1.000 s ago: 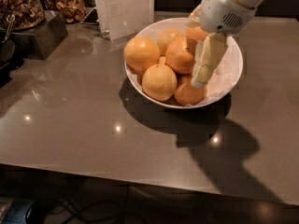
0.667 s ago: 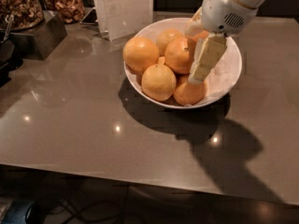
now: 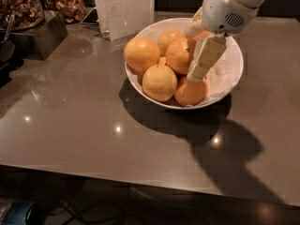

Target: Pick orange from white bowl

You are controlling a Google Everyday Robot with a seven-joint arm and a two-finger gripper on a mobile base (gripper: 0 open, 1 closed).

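The white bowl (image 3: 232,74), lined with crinkled white paper, sits on the grey counter and holds several oranges. The biggest orange (image 3: 141,54) lies at the bowl's left rim. A second orange (image 3: 159,82) with a light stem nub is at the front, a third (image 3: 180,55) in the middle, and a fourth (image 3: 190,93) at the front right. My gripper (image 3: 200,62) reaches down from the upper right into the right half of the bowl. It is against the right side of the middle orange and above the front-right one. It hides part of the bowl's far right.
A white upright sign (image 3: 125,8) stands just behind the bowl on the left. Dark containers of nuts (image 3: 21,6) and dried snacks (image 3: 70,6) stand at the far left. The counter's front edge (image 3: 140,172) runs across the bottom.
The gripper's lower end has shifted slightly left and up within the bowl. The oranges have not moved.
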